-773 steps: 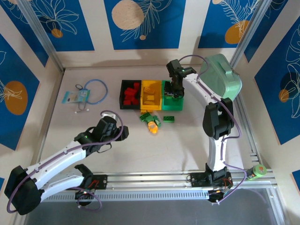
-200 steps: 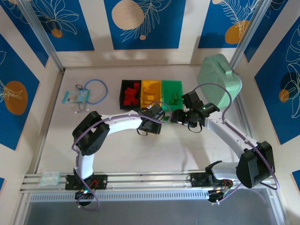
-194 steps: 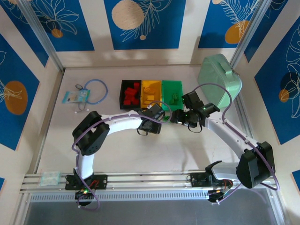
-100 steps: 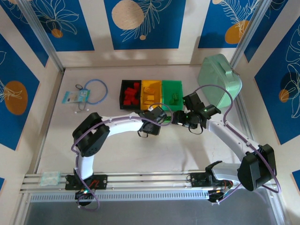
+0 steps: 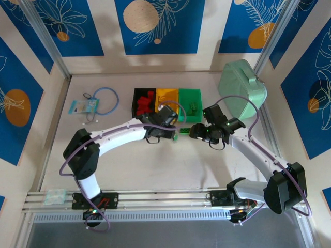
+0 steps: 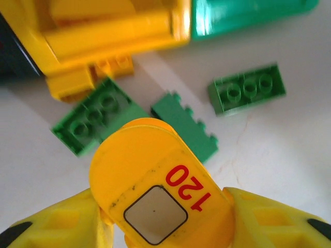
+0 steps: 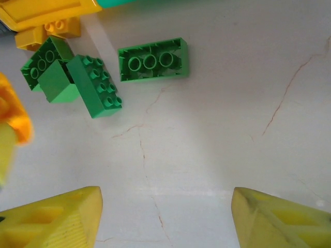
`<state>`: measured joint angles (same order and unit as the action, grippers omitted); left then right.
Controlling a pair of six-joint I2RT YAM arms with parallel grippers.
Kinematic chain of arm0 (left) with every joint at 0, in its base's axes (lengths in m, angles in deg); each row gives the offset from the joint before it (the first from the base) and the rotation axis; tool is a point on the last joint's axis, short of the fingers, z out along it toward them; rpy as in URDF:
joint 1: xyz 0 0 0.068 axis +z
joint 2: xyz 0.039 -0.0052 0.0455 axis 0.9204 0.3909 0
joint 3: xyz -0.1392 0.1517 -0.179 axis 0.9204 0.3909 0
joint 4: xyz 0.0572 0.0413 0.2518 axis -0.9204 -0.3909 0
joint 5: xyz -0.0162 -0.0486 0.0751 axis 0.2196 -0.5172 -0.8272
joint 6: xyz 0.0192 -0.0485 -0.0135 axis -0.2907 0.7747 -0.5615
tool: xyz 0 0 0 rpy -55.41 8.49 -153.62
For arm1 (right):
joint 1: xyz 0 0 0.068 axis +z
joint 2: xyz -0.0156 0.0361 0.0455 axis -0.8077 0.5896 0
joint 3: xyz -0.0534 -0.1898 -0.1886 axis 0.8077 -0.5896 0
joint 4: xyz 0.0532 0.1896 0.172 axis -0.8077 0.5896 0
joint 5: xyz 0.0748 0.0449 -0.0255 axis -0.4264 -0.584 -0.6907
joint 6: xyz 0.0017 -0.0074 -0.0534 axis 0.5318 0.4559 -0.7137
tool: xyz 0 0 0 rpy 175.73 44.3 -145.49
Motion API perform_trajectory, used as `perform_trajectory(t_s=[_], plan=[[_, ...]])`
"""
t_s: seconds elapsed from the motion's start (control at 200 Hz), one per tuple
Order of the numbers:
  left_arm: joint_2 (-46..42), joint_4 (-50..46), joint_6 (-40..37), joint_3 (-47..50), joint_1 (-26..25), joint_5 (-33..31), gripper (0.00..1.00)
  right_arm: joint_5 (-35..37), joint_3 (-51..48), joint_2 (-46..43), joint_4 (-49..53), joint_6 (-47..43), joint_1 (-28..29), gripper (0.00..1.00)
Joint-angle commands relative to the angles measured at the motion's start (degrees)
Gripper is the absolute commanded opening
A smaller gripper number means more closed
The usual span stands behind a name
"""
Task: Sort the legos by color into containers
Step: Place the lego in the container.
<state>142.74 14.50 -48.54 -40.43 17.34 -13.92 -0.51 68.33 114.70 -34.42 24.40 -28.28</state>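
Left hand (image 6: 165, 219) pinching yellow 120-marked piece (image 6: 155, 170), partly hiding green legos (image 6: 247, 94) | right hand (image 7: 168, 219) spread; fingertips cut off

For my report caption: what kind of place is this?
Probably a robot test cell: printed blue panels wall in a table, with two arms bolted to an aluminium rail.

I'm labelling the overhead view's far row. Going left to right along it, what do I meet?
Card on a blue lanyard, black bin, yellow bin, green bin, mint-green case.
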Motion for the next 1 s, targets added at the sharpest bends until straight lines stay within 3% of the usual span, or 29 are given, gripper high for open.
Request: perform_trajectory(t_s=[0.0,0.355,0.64,0.866,0.996], plan=[[2.1,-0.6,-3.9,-5.1,3.3,1.5,0.45,-0.3,-1.5,-1.5,1.0,1.3,0.3,0.68],[10.9,-3.8,-8.6,-19.3,8.5,3.5,0.46,-1.0,-3.5,-2.4,0.5,2.3,1.0,0.68],[10.7,-3.1,-8.4,-19.7,10.3,5.8,0.46,-0.5,-3.2,-2.4,0.7,2.6,1.3,0.68],[12.0,1.9,-8.0,-21.0,9.5,13.4,0.48,6.1,-4.3,-6.0,2.5,8.2,1.0,0.67],[13.8,0.8,-8.1,-23.8,9.5,13.0,0.48,4.8,-4.7,-6.5,3.2,7.5,0.0,0.68]])
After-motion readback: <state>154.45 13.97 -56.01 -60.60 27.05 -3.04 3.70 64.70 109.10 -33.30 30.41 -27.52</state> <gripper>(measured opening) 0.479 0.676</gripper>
